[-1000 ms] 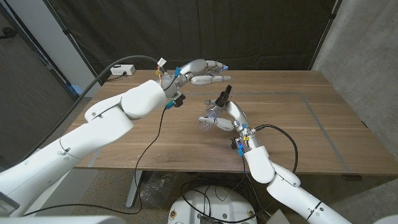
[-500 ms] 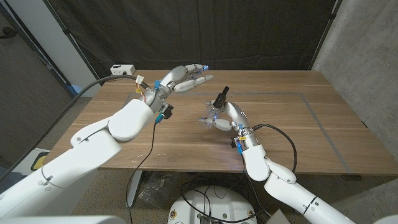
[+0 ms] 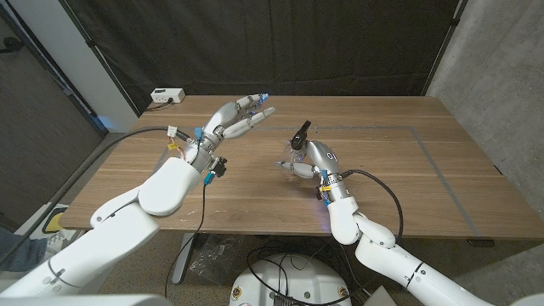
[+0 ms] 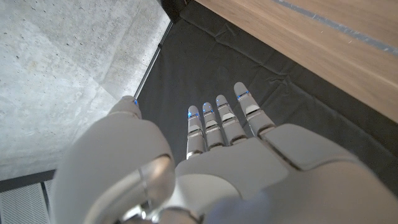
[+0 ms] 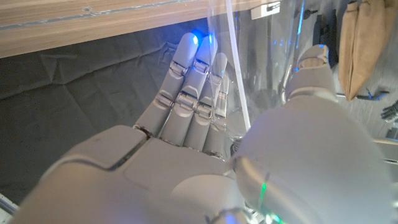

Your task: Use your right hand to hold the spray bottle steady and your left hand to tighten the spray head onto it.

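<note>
My right hand (image 3: 309, 159) grips a clear spray bottle (image 3: 287, 167) near the middle of the table. The bottle's black spray head (image 3: 299, 133) sticks up above the hand. In the right wrist view the transparent bottle (image 5: 264, 68) sits between my fingers (image 5: 189, 81) and thumb. My left hand (image 3: 237, 119) hovers over the table to the left of the bottle, well apart from it, with fingers stretched out and nothing in them. The left wrist view shows the left hand's fingers (image 4: 221, 121) straight and spread, against the dark curtain.
A white power strip (image 3: 167, 95) lies at the table's back left corner. A faint taped outline (image 3: 429, 149) marks the right half of the wooden table (image 3: 399, 195). A dark curtain hangs behind the table.
My left hand has drawn away from the spray head, moving left and nearer to me, and stays empty. The right hand keeps the bottle in nearly the same place.
</note>
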Tool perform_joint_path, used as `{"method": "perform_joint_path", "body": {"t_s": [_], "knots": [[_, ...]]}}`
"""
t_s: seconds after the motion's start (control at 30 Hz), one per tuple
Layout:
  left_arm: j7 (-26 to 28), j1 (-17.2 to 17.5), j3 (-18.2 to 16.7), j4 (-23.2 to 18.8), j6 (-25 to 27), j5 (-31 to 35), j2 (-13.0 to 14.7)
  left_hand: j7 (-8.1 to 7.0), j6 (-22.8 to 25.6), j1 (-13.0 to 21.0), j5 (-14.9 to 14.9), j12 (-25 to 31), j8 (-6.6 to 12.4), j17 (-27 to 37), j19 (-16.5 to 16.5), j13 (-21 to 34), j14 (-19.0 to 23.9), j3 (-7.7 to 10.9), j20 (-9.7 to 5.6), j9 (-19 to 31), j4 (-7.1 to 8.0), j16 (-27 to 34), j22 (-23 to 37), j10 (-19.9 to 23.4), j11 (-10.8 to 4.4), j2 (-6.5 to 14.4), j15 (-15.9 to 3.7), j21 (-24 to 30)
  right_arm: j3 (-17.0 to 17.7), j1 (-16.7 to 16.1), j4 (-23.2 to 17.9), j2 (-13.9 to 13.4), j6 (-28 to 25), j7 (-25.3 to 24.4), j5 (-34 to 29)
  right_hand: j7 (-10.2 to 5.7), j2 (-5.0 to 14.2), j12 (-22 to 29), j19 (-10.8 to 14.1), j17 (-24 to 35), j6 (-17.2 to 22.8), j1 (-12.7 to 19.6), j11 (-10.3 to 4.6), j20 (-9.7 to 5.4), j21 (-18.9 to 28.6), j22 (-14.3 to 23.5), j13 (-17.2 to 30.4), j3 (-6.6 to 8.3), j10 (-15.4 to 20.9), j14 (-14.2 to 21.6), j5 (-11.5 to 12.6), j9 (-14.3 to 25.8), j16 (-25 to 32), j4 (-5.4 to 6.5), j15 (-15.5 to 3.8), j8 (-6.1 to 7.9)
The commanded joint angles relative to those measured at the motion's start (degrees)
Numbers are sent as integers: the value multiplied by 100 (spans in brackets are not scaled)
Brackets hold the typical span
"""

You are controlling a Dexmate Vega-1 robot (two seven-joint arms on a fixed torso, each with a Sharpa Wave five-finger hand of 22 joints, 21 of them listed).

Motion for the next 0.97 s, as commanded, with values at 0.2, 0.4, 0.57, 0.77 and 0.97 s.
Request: {"method": "perform_joint_path", "body": {"t_s": [0.2, 0.4, 0.57, 0.77, 0.97], "knots": [[-283, 69, 235, 520, -480, -282, -231, 18, -37, -13, 23, 20, 10, 21, -29, 1, -53, -29, 27, 12, -1, -17, 18, -34, 13, 4, 19, -24, -669, 453, 960, 352, -695, -1296, -548, -1091, 1366, 20, 6, 15, 1022, 1148, -489, -690, 58, 15, 20, 354, 456, 388, -25, 25, 28, 390, -399, 15], [-356, 29, 275, 546, -456, -394, -192, 20, -25, -27, 24, 30, 24, 21, -31, -1, -62, -33, 30, 11, 4, -12, 19, -36, 20, 14, 24, -32, -732, 543, 1147, 446, -561, -1169, -49, -1143, 1327, 27, -9, -8, 1025, 1098, -514, -693, 64, 5, 20, 338, 479, 281, -33, 24, -22, 396, -394, 26], [-387, -5, 305, 539, -412, -425, -134, 30, -23, -39, 25, 33, 31, 21, -43, -3, -69, -37, 33, 10, 7, -7, 20, -49, 25, 22, 31, -45, -808, 635, 1188, 456, -651, -996, 109, -1148, 1330, 30, -8, -11, 1032, 1090, -518, -697, 69, 4, 20, 339, 489, 267, -31, 24, -26, 399, -396, 31], [-387, -18, 305, 509, -382, -427, -69, 35, -25, -52, 26, 47, 38, 20, -51, -6, -83, -42, 35, 9, 9, -4, 20, -39, 25, 31, 32, -58, -872, 703, 1196, 446, -686, -956, 208, -1164, 1332, 33, -7, -14, 1036, 1078, -521, -700, 74, 3, 19, 339, 499, 255, -30, 24, -29, 403, -396, 35], [-400, -27, 304, 519, -422, -424, -25, 38, -26, -60, 28, 49, 44, 19, -55, -8, -98, -46, 40, 8, 9, -3, 21, -54, 15, 38, 30, -68, -938, 744, 1201, 431, -715, -971, 224, -1171, 1332, 36, -5, -15, 1046, 1066, -523, -705, 79, 1, 19, 340, 512, 246, -28, 23, -29, 404, -395, 43]]}}
